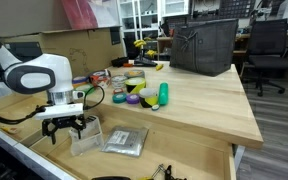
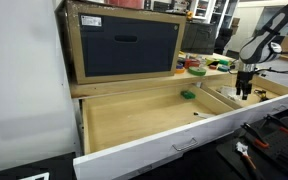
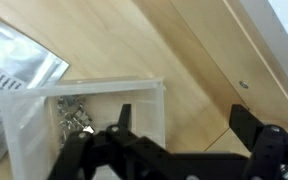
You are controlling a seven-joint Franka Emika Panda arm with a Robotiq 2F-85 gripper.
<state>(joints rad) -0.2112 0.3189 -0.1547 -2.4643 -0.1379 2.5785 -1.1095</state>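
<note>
Pincer (image 1: 64,128) spread wide, nothing in its grip, hanging low over an open drawer (image 3: 194,60). Directly beneath it sits a clear plastic box (image 3: 34,125) with small metal bits (image 3: 74,118) inside. Wrist view: one finger (image 3: 124,118) sits over the box, the other is out past its wall. Silvery bag (image 1: 124,141) lies flat just beside the box, on the side away from the pincer.
</note>
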